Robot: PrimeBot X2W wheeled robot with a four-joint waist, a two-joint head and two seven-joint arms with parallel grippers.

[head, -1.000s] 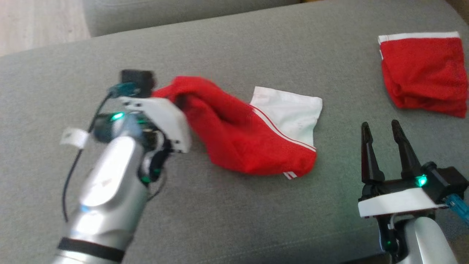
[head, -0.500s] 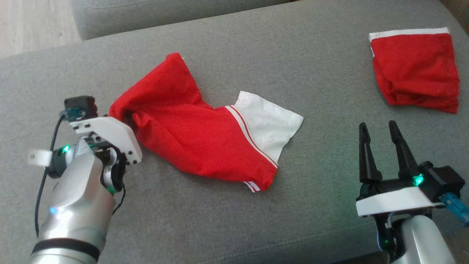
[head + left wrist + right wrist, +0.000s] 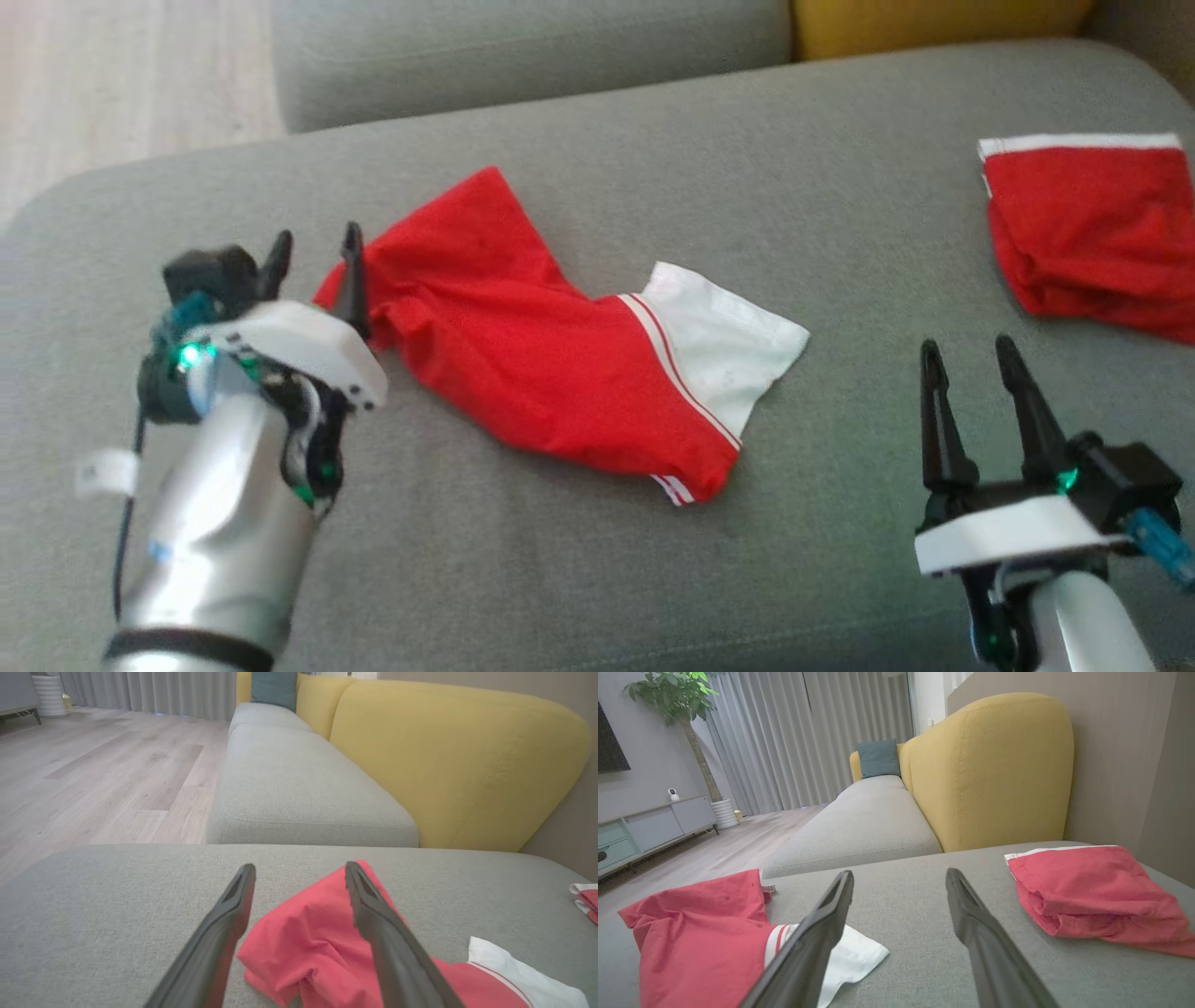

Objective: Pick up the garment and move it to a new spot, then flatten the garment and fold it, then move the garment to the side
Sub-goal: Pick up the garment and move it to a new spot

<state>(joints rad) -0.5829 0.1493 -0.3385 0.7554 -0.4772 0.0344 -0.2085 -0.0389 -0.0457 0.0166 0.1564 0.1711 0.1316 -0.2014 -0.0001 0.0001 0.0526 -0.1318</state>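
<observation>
The garment (image 3: 523, 336), red with a white-striped band and a white end, lies crumpled on the grey sofa seat (image 3: 747, 579); it also shows in the wrist views (image 3: 308, 947) (image 3: 696, 933). My left gripper (image 3: 315, 245) stands open at the garment's left edge, its right finger over the red cloth and nothing held between the fingers (image 3: 301, 872). Near the seat's front right, my right gripper (image 3: 966, 350) is open and empty, well clear of the garment (image 3: 899, 877).
A second red garment (image 3: 1092, 233) lies folded at the far right of the seat (image 3: 1092, 891). Yellow backrest cushions (image 3: 448, 760) rise behind. Another grey seat cushion (image 3: 299, 788) adjoins at the back, with wooden floor (image 3: 121, 84) to the left.
My left gripper has opened and let go of the garment, which now lies spread further left on the seat. The head camera has shifted. The right gripper stays as it was.
</observation>
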